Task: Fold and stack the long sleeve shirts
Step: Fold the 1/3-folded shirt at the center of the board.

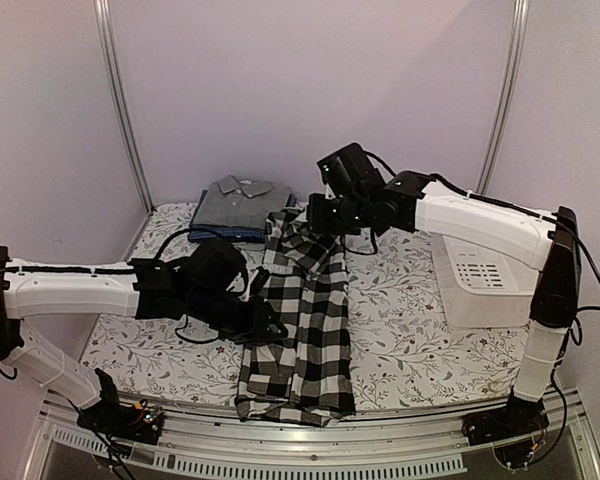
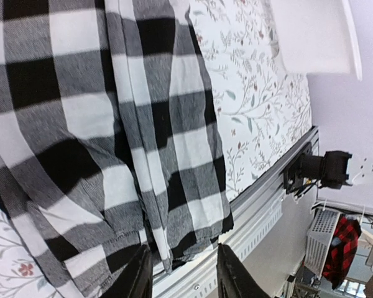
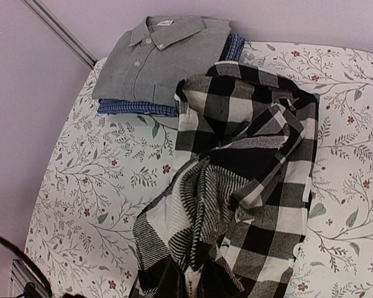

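Note:
The black-and-white check shirt (image 1: 305, 320) lies in a long crumpled strip from the back middle of the table to its near edge. The plain grey shirt (image 1: 242, 203) lies folded on the folded blue shirt (image 1: 220, 234) at the back left. My left gripper (image 1: 270, 325) hovers at the check shirt's left edge, jaws open; in the left wrist view (image 2: 183, 276) the shirt's hem (image 2: 193, 217) lies beyond the fingertips. My right gripper (image 1: 318, 215) is shut on a bunch of the check shirt (image 3: 236, 186) near its far end and lifts it. The grey shirt (image 3: 161, 59) shows behind.
The white plastic basket (image 1: 485, 280) stands at the right side of the table, under the right arm, and shows in the left wrist view (image 2: 317, 37). The flowered tablecloth (image 1: 410, 300) covers the table. A metal rail (image 1: 310, 440) runs along the near edge.

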